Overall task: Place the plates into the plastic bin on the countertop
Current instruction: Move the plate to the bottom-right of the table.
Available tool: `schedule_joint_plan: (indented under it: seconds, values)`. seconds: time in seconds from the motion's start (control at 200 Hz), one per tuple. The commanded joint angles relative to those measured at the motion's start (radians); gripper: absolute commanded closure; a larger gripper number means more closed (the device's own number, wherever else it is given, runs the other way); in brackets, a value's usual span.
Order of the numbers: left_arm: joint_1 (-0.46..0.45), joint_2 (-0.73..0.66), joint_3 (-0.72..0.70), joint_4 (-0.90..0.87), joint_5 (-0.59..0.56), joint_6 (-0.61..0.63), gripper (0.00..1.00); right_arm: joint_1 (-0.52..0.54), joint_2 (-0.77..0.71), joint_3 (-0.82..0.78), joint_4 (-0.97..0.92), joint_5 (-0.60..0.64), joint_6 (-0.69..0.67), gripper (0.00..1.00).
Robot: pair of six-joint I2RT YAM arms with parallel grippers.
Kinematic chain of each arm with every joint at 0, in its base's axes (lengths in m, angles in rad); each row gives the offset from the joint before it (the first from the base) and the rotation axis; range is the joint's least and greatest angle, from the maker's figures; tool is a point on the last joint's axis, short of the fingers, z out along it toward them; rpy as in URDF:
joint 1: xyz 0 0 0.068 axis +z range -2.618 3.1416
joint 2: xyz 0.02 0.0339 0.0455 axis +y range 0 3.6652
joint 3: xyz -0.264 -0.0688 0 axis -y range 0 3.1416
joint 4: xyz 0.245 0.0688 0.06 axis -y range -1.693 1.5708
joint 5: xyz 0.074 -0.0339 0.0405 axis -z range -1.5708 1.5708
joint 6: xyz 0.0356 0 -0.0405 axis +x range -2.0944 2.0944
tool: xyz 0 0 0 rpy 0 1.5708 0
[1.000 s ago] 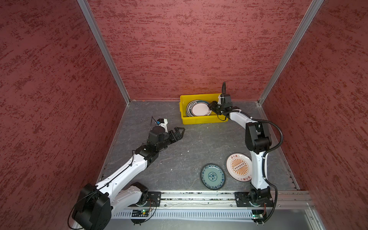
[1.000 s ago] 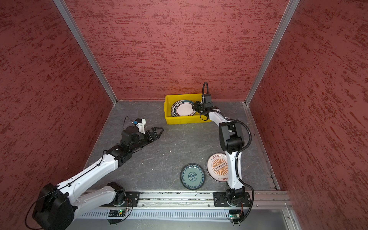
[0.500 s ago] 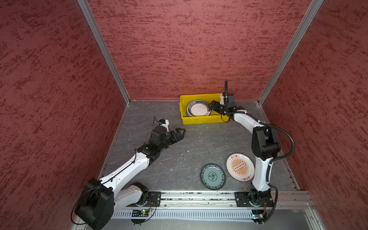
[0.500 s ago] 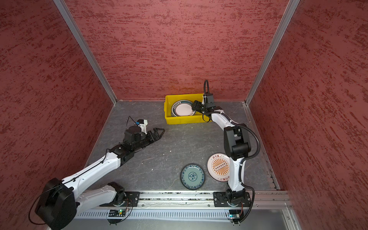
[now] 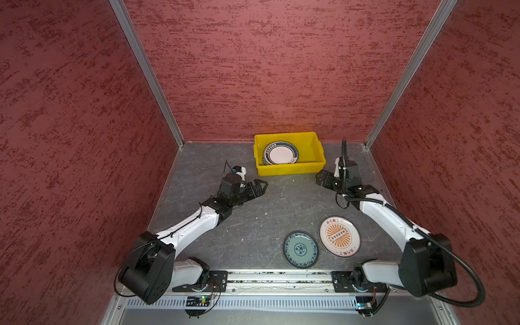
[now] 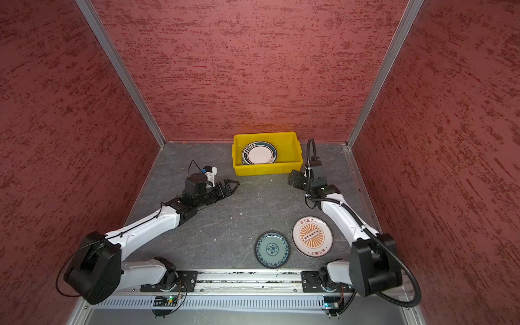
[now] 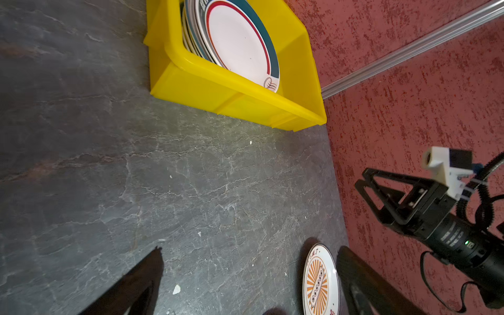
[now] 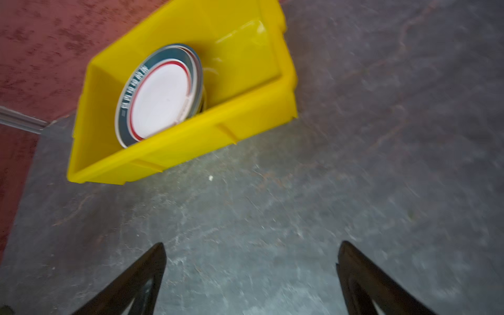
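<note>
You get bright, even overhead light in both top views: the countertop (image 5: pixel 253 213) reads clearly and the arms (image 5: pixel 194 225) throw only soft, short shadows. The wide lens makes the corner posts (image 5: pixel 146 70) splay outward. A faint orange glow sits on the back wall (image 5: pixel 284 128) just above the plastic bin (image 5: pixel 289 167). Your left wrist view is sharp mid-frame, with a yellow cast on the stone beside the bin; the fingers (image 7: pixel 136 283) of the left gripper (image 7: pixel 251 249) are dark, soft silhouettes. Your right wrist view is smeared with blur, with glare on the bin's inner wall.
</note>
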Motion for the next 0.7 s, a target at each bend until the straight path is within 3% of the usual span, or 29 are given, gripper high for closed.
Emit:
schedule_joint_plan:
  seconds: [0.0,0.15,0.306,0.416,0.696]
  values:
    - [0.015,0.034,0.025,0.042,0.057,0.044,0.01,-0.026,-0.115,-0.08,-0.113,0.134,0.058,0.01]
    - [0.04,0.059,0.003,0.094,0.163,-0.006,0.01,-0.095,-0.261,-0.184,-0.236,0.137,0.13,0.01]
    - [0.047,0.03,-0.037,0.116,0.159,-0.012,0.01,-0.133,-0.365,-0.24,-0.351,0.179,0.228,0.01]
    - [0.066,0.023,-0.05,0.126,0.173,-0.028,0.01,-0.164,-0.357,-0.26,-0.416,0.269,0.283,0.01]
    - [0.081,0.019,-0.087,0.177,0.203,-0.061,0.01,-0.236,-0.267,-0.297,-0.391,0.193,0.308,0.01]
